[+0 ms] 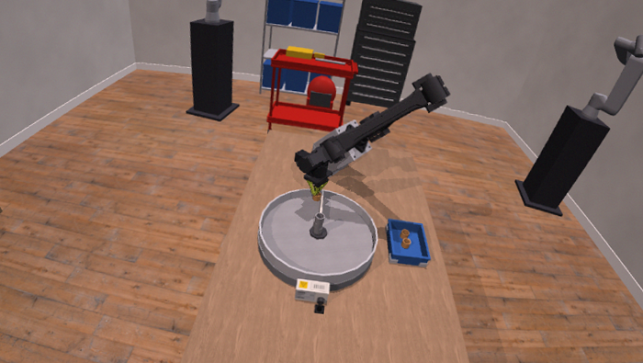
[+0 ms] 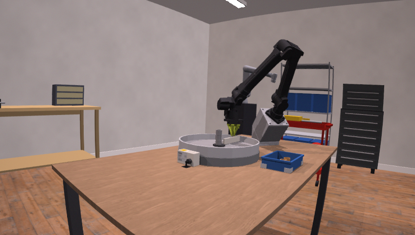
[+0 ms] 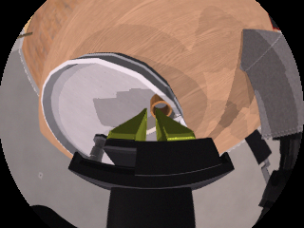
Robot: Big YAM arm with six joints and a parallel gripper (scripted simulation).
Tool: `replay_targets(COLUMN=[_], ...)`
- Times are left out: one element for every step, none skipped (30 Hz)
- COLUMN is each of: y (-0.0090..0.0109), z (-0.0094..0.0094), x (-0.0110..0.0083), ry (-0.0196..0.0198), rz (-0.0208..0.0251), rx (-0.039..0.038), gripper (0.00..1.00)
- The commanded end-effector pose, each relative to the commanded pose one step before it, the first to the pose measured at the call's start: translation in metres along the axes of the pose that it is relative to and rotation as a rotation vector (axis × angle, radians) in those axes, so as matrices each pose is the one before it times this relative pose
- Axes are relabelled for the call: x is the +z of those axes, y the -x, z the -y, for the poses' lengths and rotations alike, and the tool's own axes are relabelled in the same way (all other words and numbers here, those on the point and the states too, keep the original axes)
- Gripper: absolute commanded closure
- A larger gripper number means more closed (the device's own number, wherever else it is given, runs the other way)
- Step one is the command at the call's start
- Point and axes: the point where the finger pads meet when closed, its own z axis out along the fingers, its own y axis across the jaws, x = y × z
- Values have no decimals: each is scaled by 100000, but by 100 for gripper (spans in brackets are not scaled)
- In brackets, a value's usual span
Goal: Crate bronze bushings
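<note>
A bronze bushing [image 1: 316, 197] [image 3: 159, 102] stands on the turning table [image 1: 287, 241] [image 2: 227, 152] [image 3: 71, 95], close inside its back rim. My gripper [image 1: 316, 194] [image 2: 233, 135] [image 3: 151, 111] points down at it with its fingers a narrow gap apart and nothing held. In the wrist view one fingertip overlaps the near edge of the bushing's ring; contact cannot be told. One bronze bushing [image 1: 405, 233] and another bronze bushing [image 1: 406, 243] lie in the blue crate [image 1: 409, 259] [image 2: 276, 164] right of the turning table. No steel bushing can be made out.
A grey post [image 1: 318, 225] [image 2: 218, 137] stands at the turning table's centre. A pale upright bar [image 1: 321, 202] [image 2: 231, 140] runs from near it toward the back rim, close beside my fingers. A white labelled box [image 1: 312, 291] [image 2: 188, 157] stands at the turning table's front.
</note>
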Motion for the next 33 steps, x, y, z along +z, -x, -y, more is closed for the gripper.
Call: replay_targets(y=[-112,0,0,0,0,0,0,0,0,0,0,-10,-58,-118,0,0,-42,-137,-94,-62,-13,79,38,0,1,1,-1,0,0,0,0,0,0], z=[-267,0,0,0,0,0,0,0,0,0,0,20,114,219,0,0,-113,73,-15,-12,-139,-307,-80,-1,2,0,-1,0,1,-1,-1,0,0], x=[147,0,0,0,0,0,0,0,0,0,0,11,60,94,0,0,-155,44,-45,-35,-90,-184,-51,0,1,0,0,0,0,0,0,0,0], ry=[357,0,0,0,0,0,0,0,0,0,0,-11,-62,-231,0,0,287,290,251,189,265,583,203,1,-3,0,2,0,-2,1,1,0,0], rz=[-104,0,0,0,0,0,0,0,0,0,0,0,-2,-7,0,0,5,0,0,0,6,22,15,1,2,3,0,0,0,0,0,0,0], rx=[-246,0,0,0,0,0,0,0,0,0,0,-7,-45,-59,0,0,-228,-201,-239,-156,-13,-120,-76,-19,2,1,-3,1,1,-1,-1,0,0], gripper=[88,88,88,88,88,88,88,88,88,88,88,88,88,88,88,88,88,88,88,88,88,88,88,88,88,88,88,88,88,88,88,88,88])
